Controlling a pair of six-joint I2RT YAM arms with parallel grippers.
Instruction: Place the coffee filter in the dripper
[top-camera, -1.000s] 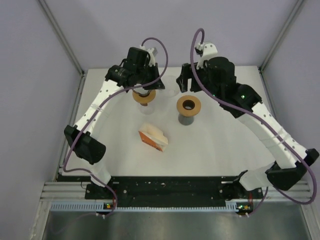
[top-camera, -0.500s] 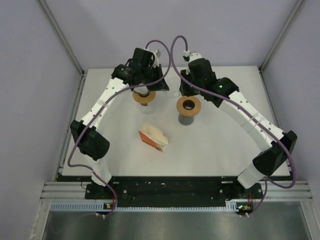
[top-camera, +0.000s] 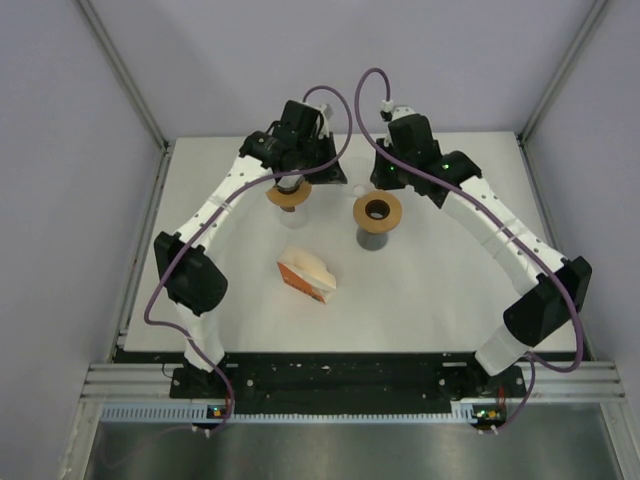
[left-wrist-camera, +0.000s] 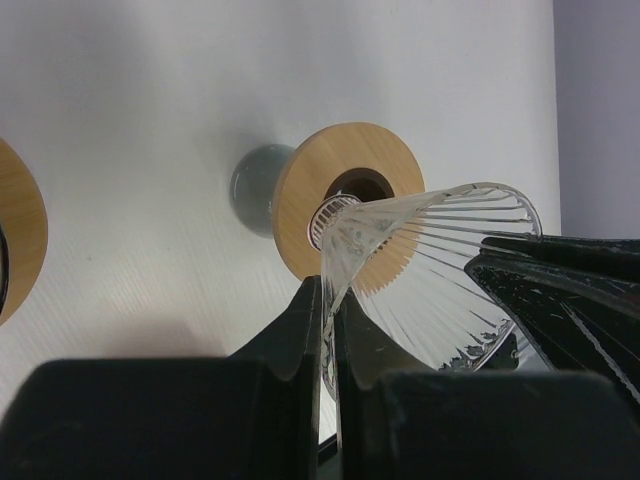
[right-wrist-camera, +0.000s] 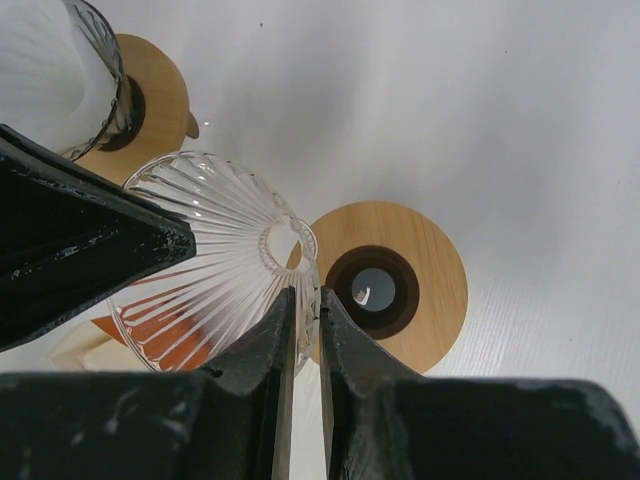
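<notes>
Glass dripper (left-wrist-camera: 440, 260) hangs in the air over the back of the table (top-camera: 450, 290), pinched from two sides. The left gripper (left-wrist-camera: 328, 295) is pressed together on a thin glass edge, and the right gripper (right-wrist-camera: 306, 295) is pressed together on the edge by the narrow opening. The glass looks stiff, slick and breakable, so edge grips probably slip if twisted. The orange-white filter pack (top-camera: 307, 272) lies mid-table, well apart from both grippers. The paper should be light and floppy, best taken by an outer edge. A wooden ring (top-camera: 377, 210) on a dark cup stands near, below the dripper. A second ring (top-camera: 288, 196) beside the left gripper carries another glass piece, a bump risk.
</notes>
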